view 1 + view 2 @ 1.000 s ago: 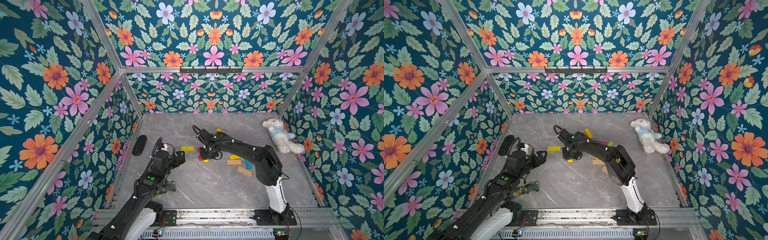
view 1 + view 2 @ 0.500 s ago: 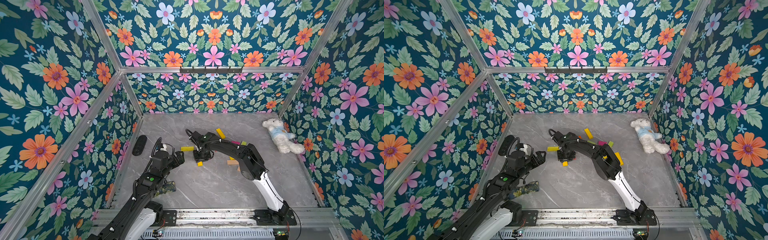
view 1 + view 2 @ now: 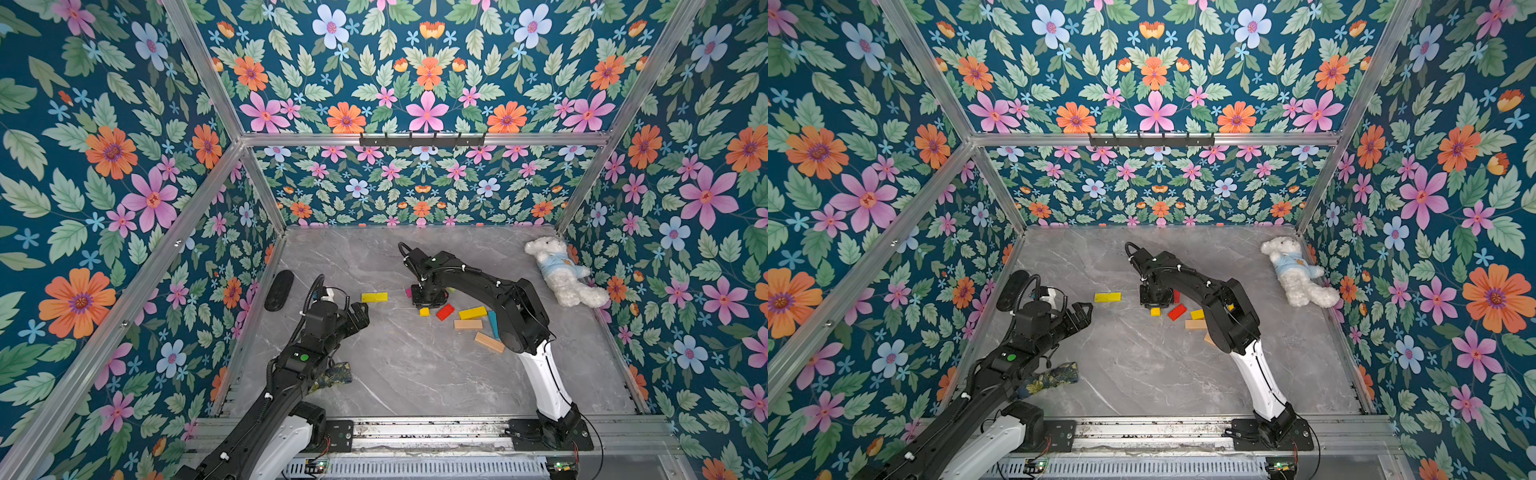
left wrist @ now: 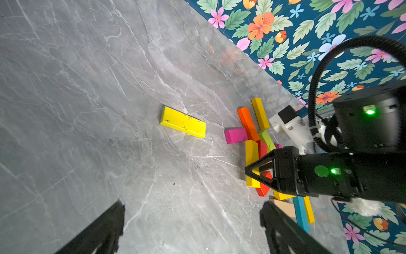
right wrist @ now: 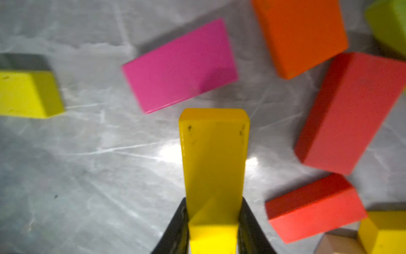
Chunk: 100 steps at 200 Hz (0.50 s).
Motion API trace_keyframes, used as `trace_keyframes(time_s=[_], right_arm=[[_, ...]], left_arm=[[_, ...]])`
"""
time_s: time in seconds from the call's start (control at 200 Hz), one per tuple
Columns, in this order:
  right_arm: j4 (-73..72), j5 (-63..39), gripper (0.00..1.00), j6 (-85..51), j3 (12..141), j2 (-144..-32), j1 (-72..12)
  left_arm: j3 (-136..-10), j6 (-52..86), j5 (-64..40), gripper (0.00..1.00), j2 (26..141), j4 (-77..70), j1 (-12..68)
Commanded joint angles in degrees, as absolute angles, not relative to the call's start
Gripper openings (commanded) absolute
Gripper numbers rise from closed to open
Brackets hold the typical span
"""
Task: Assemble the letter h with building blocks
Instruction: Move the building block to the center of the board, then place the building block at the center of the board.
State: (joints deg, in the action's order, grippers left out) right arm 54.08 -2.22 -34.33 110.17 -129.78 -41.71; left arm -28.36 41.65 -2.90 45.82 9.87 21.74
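Only the right wrist view shows the grip plainly: the right tool point(image 5: 214, 211) is clamped on a yellow bar point(image 5: 214, 154) that juts past its fingertips above the grey surface point(image 5: 87, 176), with a magenta bar point(image 5: 180, 66) beyond. In both top views this tool sits mid-frame at the heap of blocks point(image 3: 471, 312). The left tool point(image 3: 359, 311), lower left of it, gapes wide near a lone yellow bar point(image 3: 374, 296).

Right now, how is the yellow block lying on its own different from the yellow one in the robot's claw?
The lone yellow block lies flat on the table, touched by nothing; the held yellow block is clamped in the right gripper, roughly level and crosswise in the fingers. The lone one sits apart from the pile; the held one is at the pile's edge. Both are yellow rectangular bars.
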Motion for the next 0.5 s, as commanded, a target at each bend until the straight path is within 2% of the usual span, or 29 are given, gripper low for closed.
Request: trace_keyframes(time_s=[0.0,0.255,0.495], right_arm=[[55.85,-3.11,0.07,-36.12,111.50,-130.39,-44.84],[54.73,-5.29,0.07,-39.45,115.43,-134.56,-51.28],[55.57,-4.31,0.07,-41.50,119.41,-138.32,-52.76]], left_arm=[[-28.48,41.22,-3.07,0.99,45.62,9.73,21.76],[-28.47,41.22,-3.49,0.99,45.62,9.75,21.77],[-29.07,41.87,-2.48,0.99,44.32,11.11,21.77]])
